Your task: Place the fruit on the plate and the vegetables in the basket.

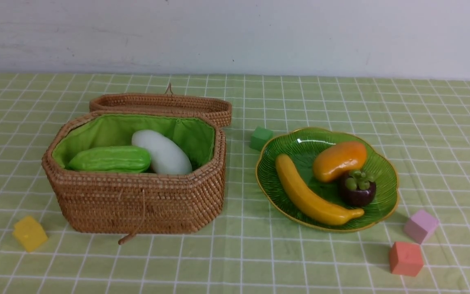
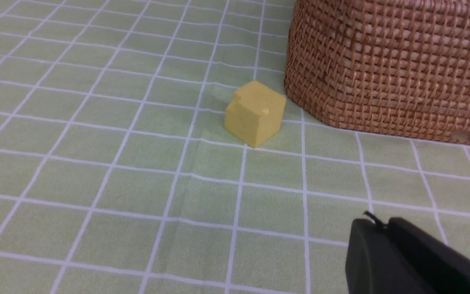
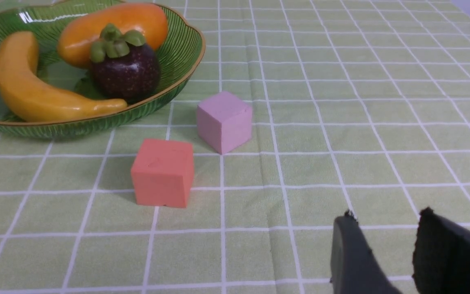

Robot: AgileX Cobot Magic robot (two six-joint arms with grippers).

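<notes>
The left hand [image 2: 384, 224] is seen with its fingers pressed together, nothing held, low over the bench [image 2: 137, 183]; just ahead of it a yellow cube [image 2: 254, 113] is found, and beyond that the basket [image 2: 394, 65], in which the cucumber [image 1: 110, 159] and the white vegetable [image 1: 162, 152] are laid. The right hand [image 3: 386, 232] is held with fingers apart and empty; ahead of it a coral cube [image 3: 162, 172] and a pink cube [image 3: 224, 121] are met, then the plate [image 3: 178, 61] carrying the banana [image 3: 31, 90], mangosteen [image 3: 125, 69] and mango [image 3: 112, 28].
</notes>
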